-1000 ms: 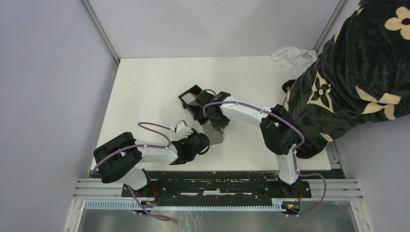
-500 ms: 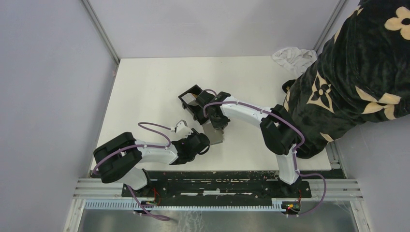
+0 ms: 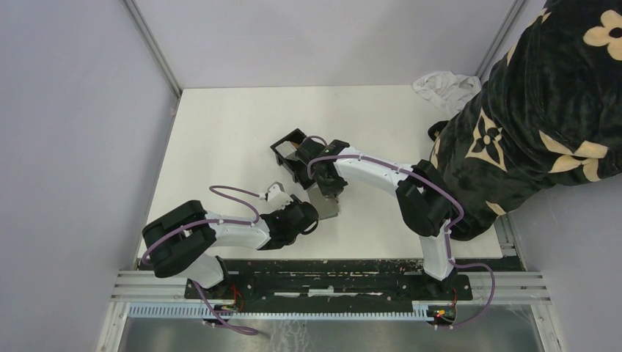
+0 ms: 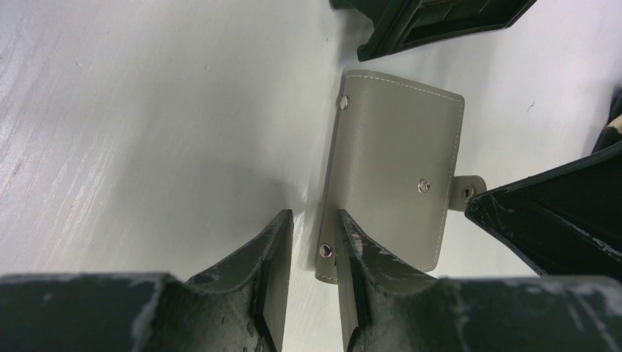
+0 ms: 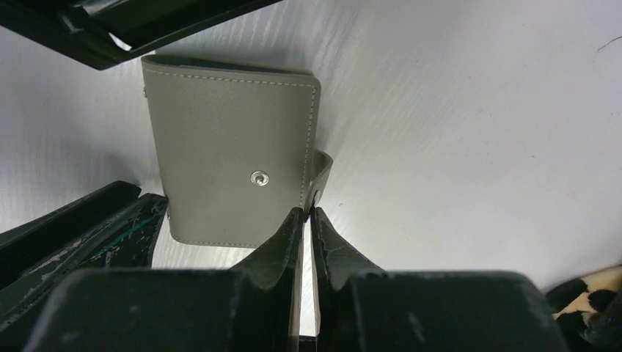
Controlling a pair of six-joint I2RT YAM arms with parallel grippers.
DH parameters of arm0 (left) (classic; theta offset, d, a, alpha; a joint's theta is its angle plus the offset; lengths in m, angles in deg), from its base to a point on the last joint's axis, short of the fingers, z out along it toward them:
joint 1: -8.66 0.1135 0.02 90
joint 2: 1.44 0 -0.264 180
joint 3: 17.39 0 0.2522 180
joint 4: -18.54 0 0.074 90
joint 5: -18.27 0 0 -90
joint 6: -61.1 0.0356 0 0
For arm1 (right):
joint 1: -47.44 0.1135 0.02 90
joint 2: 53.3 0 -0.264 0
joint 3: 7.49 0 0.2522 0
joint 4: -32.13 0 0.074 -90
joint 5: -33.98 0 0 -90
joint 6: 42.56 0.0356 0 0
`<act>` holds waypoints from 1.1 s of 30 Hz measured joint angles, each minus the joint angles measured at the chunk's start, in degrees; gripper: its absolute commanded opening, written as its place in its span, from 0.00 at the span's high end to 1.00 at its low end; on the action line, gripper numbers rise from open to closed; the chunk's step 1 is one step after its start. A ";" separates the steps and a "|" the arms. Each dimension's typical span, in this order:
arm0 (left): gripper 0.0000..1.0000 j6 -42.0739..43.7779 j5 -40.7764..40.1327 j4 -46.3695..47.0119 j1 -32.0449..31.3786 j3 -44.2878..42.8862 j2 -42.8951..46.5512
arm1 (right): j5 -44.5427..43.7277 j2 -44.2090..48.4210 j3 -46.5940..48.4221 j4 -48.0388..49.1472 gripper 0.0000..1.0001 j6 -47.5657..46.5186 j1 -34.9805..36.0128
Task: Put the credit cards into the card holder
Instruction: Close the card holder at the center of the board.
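Now, right gripper point(image 5: 306, 214) pinched shut on the wallet point(image 5: 227, 147) tab.
The left gripper point(image 4: 308, 242) sits slightly apart at its corner; a tug could slide it across the desk point(image 4: 147, 110), unopened.

From above, the right gripper point(image 3: 328, 192) covers the far part of the wallet point(image 3: 328, 210). The right arm hides the right side of the box point(image 3: 282, 143), and its contents are too small to tell. In the left wrist view the top edge cuts the box, and the left gripper point(image 4: 315, 224) hides the wallet's near corner. In the right wrist view the wallet's tab point(image 5: 321, 170) ends unseen between the fingertips. Far right, a cloth point(image 3: 442, 86) lies partly behind a patterned garment point(image 3: 543, 110), itself cut off.
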 measured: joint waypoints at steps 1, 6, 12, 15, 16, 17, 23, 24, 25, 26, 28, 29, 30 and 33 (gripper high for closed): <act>0.64 0.00 0.00 0.00 0.00 -0.02 -0.02 | 0.15 0.00 0.00 0.00 0.88 -0.02 0.13; 0.64 0.02 -0.02 -0.02 0.00 -0.59 -0.55 | 0.66 0.00 0.02 -0.02 0.88 -0.26 0.85; 0.64 0.02 -0.02 -0.02 0.00 -1.14 -1.14 | 0.81 -0.11 0.90 -0.22 0.88 -0.63 1.49; 0.64 0.04 -0.04 0.00 0.00 -1.20 -1.27 | 0.81 -0.22 1.64 -0.31 0.88 -0.96 1.57; 0.64 0.07 -0.04 0.00 0.00 -1.25 -1.29 | 0.83 -0.24 1.77 -0.33 0.88 -1.03 1.57; 0.64 0.11 -0.04 0.00 0.00 -1.27 -1.29 | 0.83 -0.28 1.95 -0.35 0.88 -1.07 1.60; 0.64 0.85 -0.02 0.07 0.00 -1.42 -1.40 | 1.01 -1.60 2.89 -0.52 0.88 -1.57 1.62; 0.64 0.87 -0.02 0.07 0.00 -1.42 -1.40 | 1.05 -1.88 2.91 -0.55 0.88 -1.66 1.62; 0.64 0.92 -0.02 0.07 0.00 -1.44 -1.42 | 1.09 -2.14 2.91 -0.55 0.88 -1.70 1.62; 0.64 1.09 -0.02 0.07 0.00 -1.51 -1.44 | 1.11 -2.47 2.91 -0.63 0.88 -1.75 1.62; 0.64 1.20 -0.02 0.11 0.00 -1.57 -1.55 | 1.22 -2.82 2.93 -0.72 0.88 -1.86 1.62; 0.64 1.22 -0.02 0.11 0.00 -1.60 -1.60 | 1.29 -2.99 2.93 -0.72 0.88 -1.90 1.62; 0.64 1.22 -0.02 0.13 0.00 -1.62 -1.64 | 1.38 -3.06 2.93 -0.72 0.88 -1.90 1.62; 0.64 1.25 -0.02 0.26 0.00 -1.73 -1.79 | 1.51 -3.08 2.93 -0.68 0.88 -1.90 1.62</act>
